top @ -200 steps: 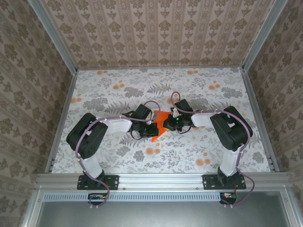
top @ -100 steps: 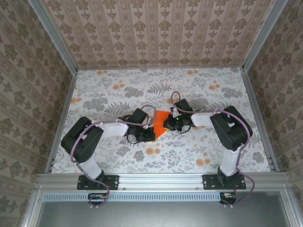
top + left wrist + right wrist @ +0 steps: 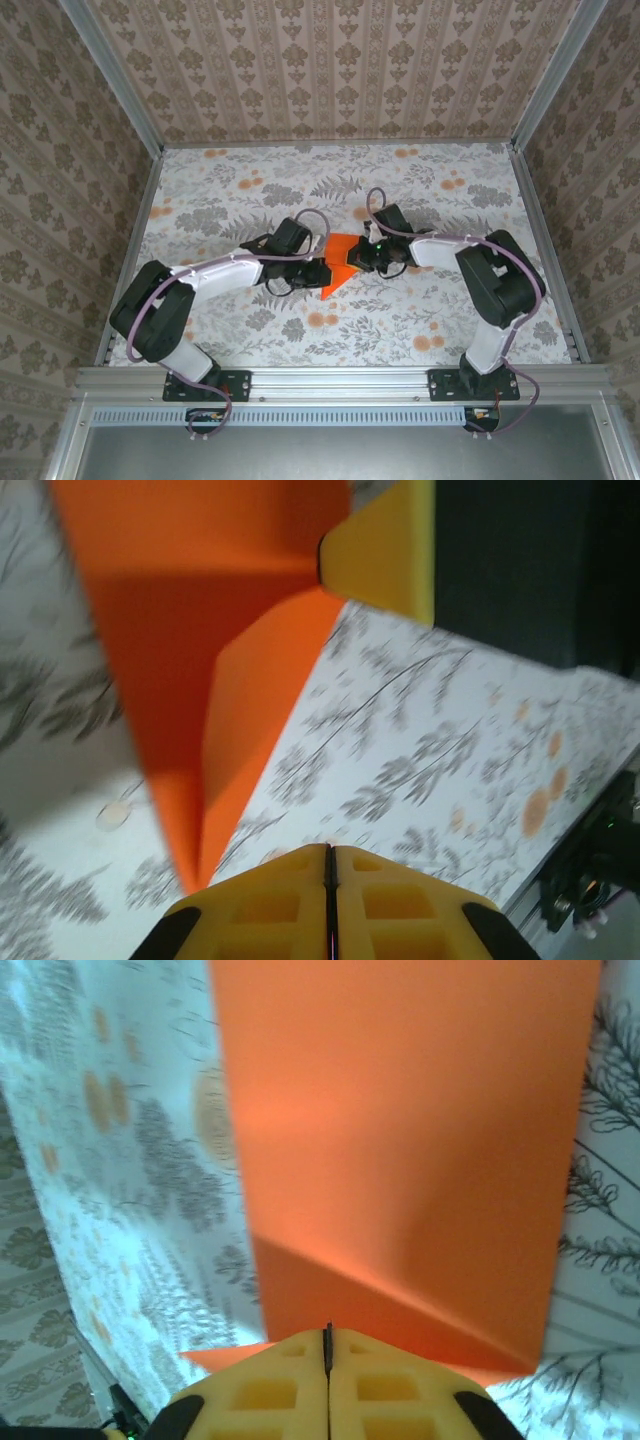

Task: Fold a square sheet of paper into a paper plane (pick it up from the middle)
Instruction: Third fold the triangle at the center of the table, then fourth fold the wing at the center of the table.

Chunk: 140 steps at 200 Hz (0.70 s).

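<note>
Top view: the square sheet of paper (image 3: 335, 270) lies about the middle of the tabletop (image 3: 450, 320). It is vivid orange and folded, with a sharp point toward the near edge and a broader end toward the far edge. Both arms reach inward and meet at it, one from each side.

Left gripper (image 3: 313, 272): at the paper's left side, near the pointed end. In the left wrist view the left gripper (image 3: 328, 880) has its yellow fingers (image 3: 400, 905) pressed together with only a hairline seam between them. The paper (image 3: 180, 680) runs down to a narrow tip just beside the left finger, with a raised flap along its right side. Nothing visible in the seam.

Right gripper (image 3: 357, 258): at the paper's right edge, toward the broad end. One of its yellow fingers (image 3: 385, 550) sits at the paper's far corner in the left wrist view. In its own wrist view the right gripper (image 3: 328, 1360) also has its fingers (image 3: 260, 1395) pressed together. The paper (image 3: 400, 1150) spreads wide and flat ahead of them, with a diagonal crease, and passes under the tips. Cannot tell whether the tips bear on the sheet.

Pale orange flower prints (image 3: 322, 320) lie scattered on the tabletop.
</note>
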### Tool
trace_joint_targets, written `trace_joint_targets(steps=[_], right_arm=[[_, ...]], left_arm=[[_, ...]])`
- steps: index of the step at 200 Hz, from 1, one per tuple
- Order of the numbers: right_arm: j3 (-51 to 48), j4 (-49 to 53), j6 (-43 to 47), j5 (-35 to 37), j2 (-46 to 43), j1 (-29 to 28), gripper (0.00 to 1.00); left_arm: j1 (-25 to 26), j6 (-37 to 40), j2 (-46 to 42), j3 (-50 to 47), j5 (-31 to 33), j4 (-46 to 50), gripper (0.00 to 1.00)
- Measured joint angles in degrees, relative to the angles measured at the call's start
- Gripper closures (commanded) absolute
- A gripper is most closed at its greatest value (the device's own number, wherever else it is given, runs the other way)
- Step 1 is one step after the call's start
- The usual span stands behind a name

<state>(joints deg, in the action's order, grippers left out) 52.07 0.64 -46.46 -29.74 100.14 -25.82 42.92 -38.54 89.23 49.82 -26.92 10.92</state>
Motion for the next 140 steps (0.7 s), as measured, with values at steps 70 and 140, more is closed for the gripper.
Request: trace_joint_targets(steps=[70,140], right_arm=[[-3.72,1.84,0.24,4.0,-8.57,3.1,0.59],[-4.52,4.02,0.22,4.0,-4.92,3.41,0.57]], left_arm=[[0.98,-0.22,6.27,5.6,8.02,0.13,0.91],[0.98,0.48,11.87,8.57,14.84,3.65,0.95]])
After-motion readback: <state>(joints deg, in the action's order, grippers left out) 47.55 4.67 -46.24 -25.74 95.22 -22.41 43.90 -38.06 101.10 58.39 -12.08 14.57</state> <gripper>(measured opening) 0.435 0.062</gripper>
